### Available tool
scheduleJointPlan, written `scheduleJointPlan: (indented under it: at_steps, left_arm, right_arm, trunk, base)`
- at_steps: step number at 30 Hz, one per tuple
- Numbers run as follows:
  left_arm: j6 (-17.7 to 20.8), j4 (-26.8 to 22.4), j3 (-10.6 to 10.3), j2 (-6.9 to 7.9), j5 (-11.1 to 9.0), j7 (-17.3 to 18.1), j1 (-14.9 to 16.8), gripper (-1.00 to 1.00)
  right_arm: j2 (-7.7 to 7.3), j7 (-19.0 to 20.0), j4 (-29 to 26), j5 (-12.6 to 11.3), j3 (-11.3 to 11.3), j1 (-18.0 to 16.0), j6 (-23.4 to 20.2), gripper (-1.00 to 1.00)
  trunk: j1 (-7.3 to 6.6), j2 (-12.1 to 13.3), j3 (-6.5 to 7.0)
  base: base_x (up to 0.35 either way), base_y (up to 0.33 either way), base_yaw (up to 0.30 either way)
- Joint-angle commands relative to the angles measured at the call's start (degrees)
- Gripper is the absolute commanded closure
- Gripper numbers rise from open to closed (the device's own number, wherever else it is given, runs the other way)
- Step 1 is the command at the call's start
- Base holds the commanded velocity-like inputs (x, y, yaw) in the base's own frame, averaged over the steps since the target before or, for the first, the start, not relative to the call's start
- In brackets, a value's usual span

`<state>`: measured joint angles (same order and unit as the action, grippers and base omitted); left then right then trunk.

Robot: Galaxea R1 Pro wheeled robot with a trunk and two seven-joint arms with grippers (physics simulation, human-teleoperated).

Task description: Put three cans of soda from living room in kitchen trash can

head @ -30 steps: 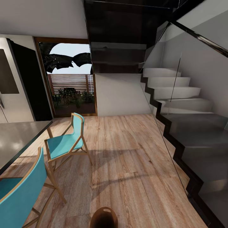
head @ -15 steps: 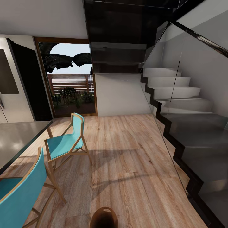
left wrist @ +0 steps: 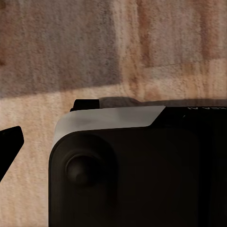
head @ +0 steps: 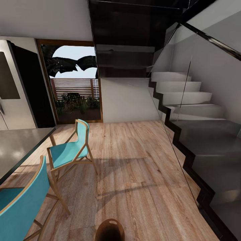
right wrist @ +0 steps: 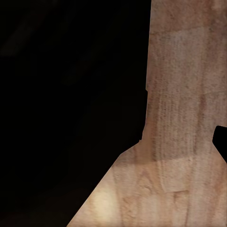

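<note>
**Operator:** At the foot of my head view, on the wood floor (head: pixel 134 157), sits the tash can (head: pixel 109 229); it is cut off by the picture's lower edge, so I'm very close to it. What would you have me do?

**Observer:** Where are your grippers, and are they carrying anything?

**Operator:** I cannot tell; the left wrist view gives me a dark rounded housing with a pale band over floorboards, plus a black tip at one edge; the right wrist view gives a big black shape and another dark tip against the floor; whether either pair of fingers is apart, together or clamped on a can, I can't say; no orange shows anywhere.

**Observer:** Then I'd judge this a travelling step, with the cans not in sight; back off or tilt the head down until the whole rim is in view before any drop.

**Operator:** Agreed; I'd also keep clear of the blue chairs (head: pixel 68 150) to my left, beside the grey table (head: pixel 16 147), and of the glass-sided staircase (head: pixel 197 134) to my right.

**Observer:** And the bin itself?

**Operator:** Round, brown, with a coppery rim and a dark inside; it stands upright on bare floor, apart from the chairs; the fridge (head: pixel 10 87) stands at far left, so this reads as the kitchen.
</note>
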<state>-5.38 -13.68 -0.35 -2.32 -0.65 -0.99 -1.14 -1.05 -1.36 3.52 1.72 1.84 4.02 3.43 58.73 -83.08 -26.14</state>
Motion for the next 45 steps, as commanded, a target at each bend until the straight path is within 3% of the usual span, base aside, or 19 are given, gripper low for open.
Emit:
scheduleJointPlan:
  at_steps: [1,45]
  left_arm:
    - [0.0,0.0,0.0,0.0,0.0,0.0,0.0,-1.0]
    - [0.0,0.0,0.0,0.0,0.0,0.0,0.0,-1.0]
  right_arm:
    - [0.0,0.0,0.0,0.0,0.0,0.0,0.0,-1.0]
    - [0.0,0.0,0.0,0.0,0.0,0.0,0.0,-1.0]
  trunk:
    - [0.0,0.0,0.0]
    - [0.0,0.0,0.0]
  base:
    - [0.0,0.0,0.0]
    - [0.0,0.0,0.0]
